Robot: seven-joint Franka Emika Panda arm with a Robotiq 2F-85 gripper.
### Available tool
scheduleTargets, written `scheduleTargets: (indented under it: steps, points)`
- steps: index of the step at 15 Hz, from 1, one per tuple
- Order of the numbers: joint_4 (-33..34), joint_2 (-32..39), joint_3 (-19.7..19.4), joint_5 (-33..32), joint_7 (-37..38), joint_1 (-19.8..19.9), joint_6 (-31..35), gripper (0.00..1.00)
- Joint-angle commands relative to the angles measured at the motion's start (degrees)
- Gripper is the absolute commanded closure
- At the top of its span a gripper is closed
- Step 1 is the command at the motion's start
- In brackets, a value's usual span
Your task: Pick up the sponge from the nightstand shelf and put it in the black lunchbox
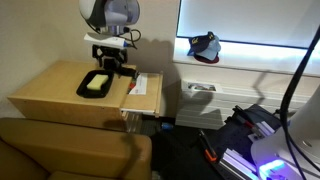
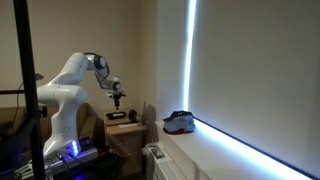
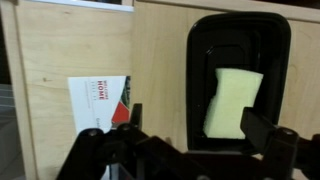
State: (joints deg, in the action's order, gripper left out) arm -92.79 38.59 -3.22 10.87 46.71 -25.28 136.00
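The pale yellow sponge [image 3: 234, 103] lies inside the black lunchbox [image 3: 200, 60], on the light tan nightstand top. In an exterior view the sponge [image 1: 97, 84] sits in the lunchbox [image 1: 84, 91] below the gripper. My gripper [image 3: 195, 122] is open and empty, its fingers apart above the near end of the lunchbox. In an exterior view the gripper [image 1: 110, 62] hangs just above the box's far side. It also shows small in an exterior view [image 2: 118, 101], above the lunchbox [image 2: 122, 116]. The narrow cream shelf [image 1: 141, 106] lies beside the main top.
A white paper sheet with red print [image 3: 98, 100] lies on the nightstand next to the lunchbox, also seen in an exterior view [image 1: 143, 85]. A stack of baseball caps with red accents [image 1: 204, 46] sits on the window ledge. A tan sofa back [image 1: 70, 150] is in front.
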Motion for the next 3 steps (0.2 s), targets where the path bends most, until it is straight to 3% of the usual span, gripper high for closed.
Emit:
scheduleTargets:
  steps: [1,2,3]
  points:
    - [-7.0,-9.6,1.3,-3.8,0.5,3.6,-12.4,0.0]
    - [-8.0,-10.8,1.2,-4.6,1.0,4.4,-15.4,0.0]
    - [-3.1,-7.0,2.5,-4.4,1.1,4.3,-12.2,0.0]
